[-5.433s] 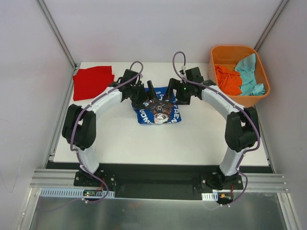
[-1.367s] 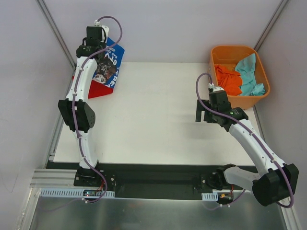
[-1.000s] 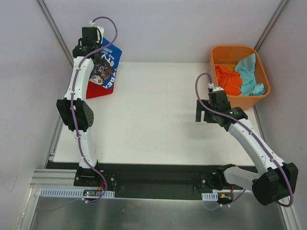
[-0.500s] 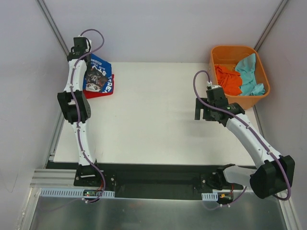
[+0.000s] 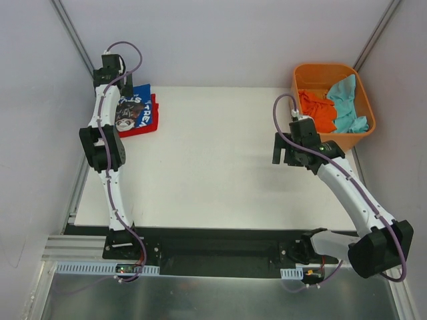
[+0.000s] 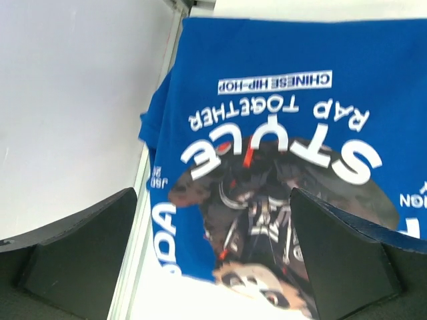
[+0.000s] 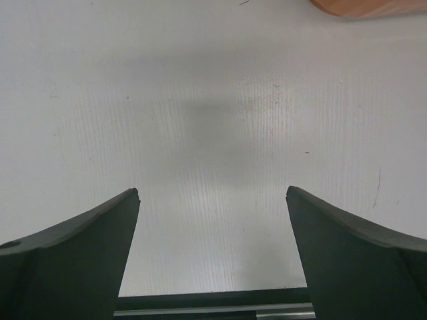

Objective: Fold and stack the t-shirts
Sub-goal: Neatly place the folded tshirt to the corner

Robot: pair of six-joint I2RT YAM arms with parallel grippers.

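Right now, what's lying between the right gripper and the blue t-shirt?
Nothing. The top external view shows only bare white table between the right gripper and the blue t-shirt.

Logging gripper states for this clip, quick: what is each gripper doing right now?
Left gripper: open, holding nothing, over the blue t-shirt.
Right gripper: open, holding nothing, over the table.

A robotics lab test cell, plain white table (image 5: pixel 220 173) closed in by bare pale walls (image 5: pixel 220 40) and aluminium struts (image 5: pixel 77 41), left arm (image 5: pixel 101 148) and right arm (image 5: pixel 347 192) bolted to a black base plate (image 5: pixel 220 252) on a metal rail (image 5: pixel 73 248), purple cables (image 5: pixel 275 110) looped along them.
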